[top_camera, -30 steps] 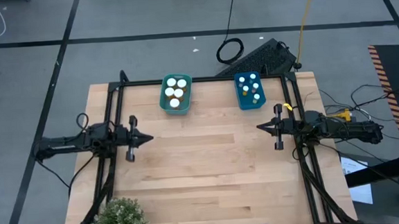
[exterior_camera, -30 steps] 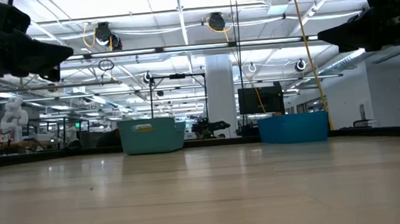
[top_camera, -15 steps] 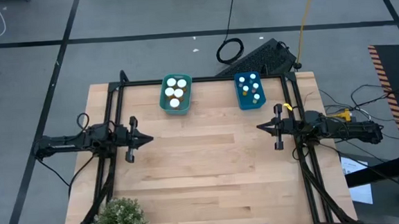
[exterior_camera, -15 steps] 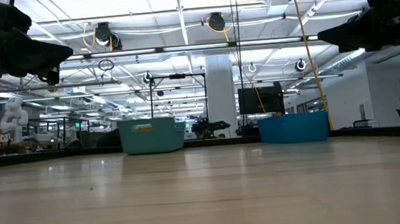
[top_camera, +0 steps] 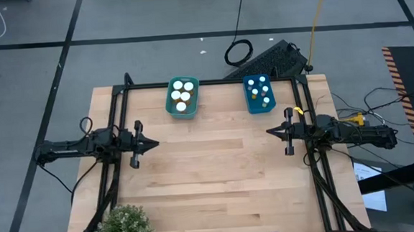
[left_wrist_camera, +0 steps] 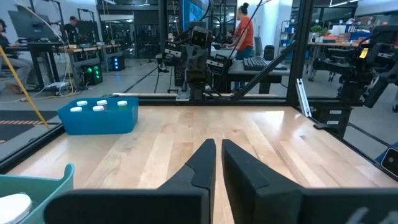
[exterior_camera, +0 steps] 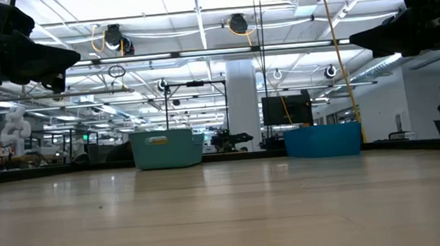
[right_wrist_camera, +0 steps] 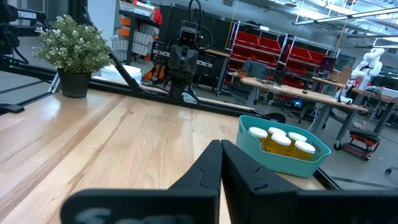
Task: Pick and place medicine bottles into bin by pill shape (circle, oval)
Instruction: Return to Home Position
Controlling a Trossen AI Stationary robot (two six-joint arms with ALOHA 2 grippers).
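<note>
Nothing has moved in the last second: both grippers, left and right, stay parked with jaws closed and empty. All bottles sit in the teal bin or blue bin (none visible on the table), so sorting looks finished.

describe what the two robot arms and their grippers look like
Both arms are dark, nearly black, built of slim jointed segments with black cables trailing from them. The left gripper and the right gripper each end in two tapered black fingers narrowing to a point. The right arm carries small yellow and orange parts; the left arm is plain black.
</note>
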